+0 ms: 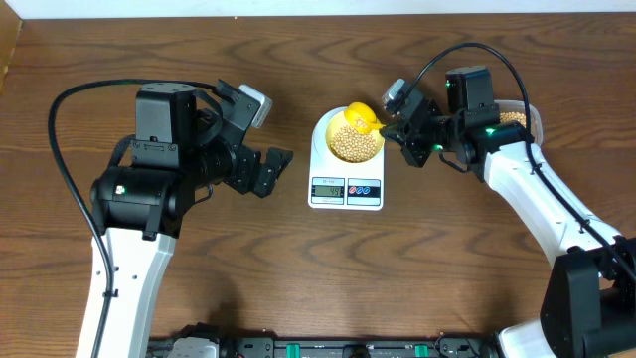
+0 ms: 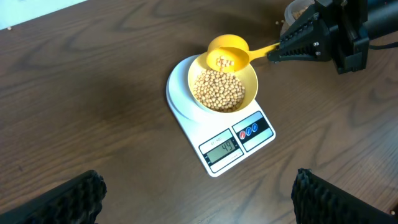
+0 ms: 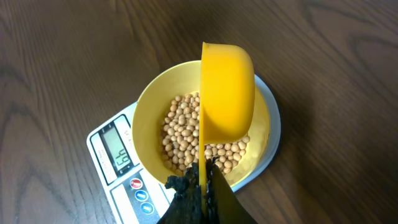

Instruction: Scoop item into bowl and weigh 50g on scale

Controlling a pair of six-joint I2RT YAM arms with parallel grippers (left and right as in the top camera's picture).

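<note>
Wood-brown surface (image 1: 298,298) all round, and we take the big pieces first. The left arm sits left of the scale (image 1: 346,202). Its left pincer (image 2: 198,186) is spread wide and empty, aimed at the scale but well apart from it. Right of the scale, the right pincer (image 1: 390,129) is clamped on the handle of the yellow scoop (image 2: 227,53), so that's clearly the nearer arm. The bowl (image 2: 250,79) sits right of centre on the scale's platform.

Now the line that matters. The scoop's long axis runs from the right pincer leftward over the back of the scale, cup leading. That puts the cup above the bowl's rim on the side away from the scale's display. It's rolled partly over, mouth turned toward the display side. The beans (image 2: 217,90) lie mostly in the bowl on the scale, with a few inside the cup. We judge that a further roll about the handle axis would tip those out.
</note>
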